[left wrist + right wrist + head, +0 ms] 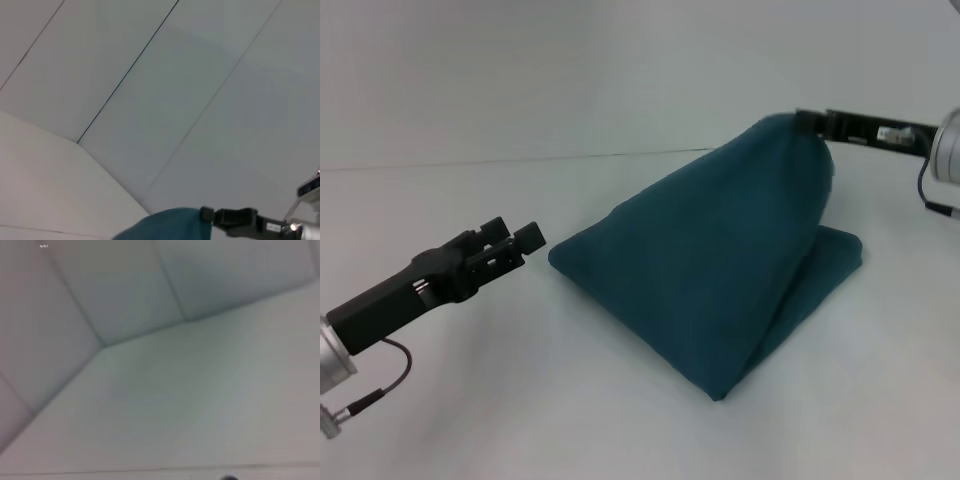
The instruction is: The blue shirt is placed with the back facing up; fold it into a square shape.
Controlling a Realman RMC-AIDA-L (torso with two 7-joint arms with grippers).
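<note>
1. the blue shirt (720,270) sits on the white tabletop (470,400), right of centre in the head view, partly folded and partly raised.
2. its upper right corner is lifted well off the surface, so the fabric hangs in a tent-like cone that widens downward.
3. the lower edge of that hanging part rests on the tabletop, with one corner pointing toward the near side.
4. behind and to the right of the cone, a flat folded layer of the same shirt lies on the tabletop.
5. the right gripper (812,124) comes in from the right edge of the head view, held level, with its tip at the peak of the raised fabric.
6. it is clamped on that corner of the blue shirt, and the cloth hangs straight from its tip.
7. the left wrist view shows the same grip from farther off: the right gripper (206,215) meeting the top of the teal cloth (165,226).
8. the left gripper (510,245) is on the left side, above the tabletop and clear of the shirt, pointing toward its left edge.
9. its fingers stand apart with nothing between them.
10. the right wrist view shows only pale wall panels and surface.
</note>
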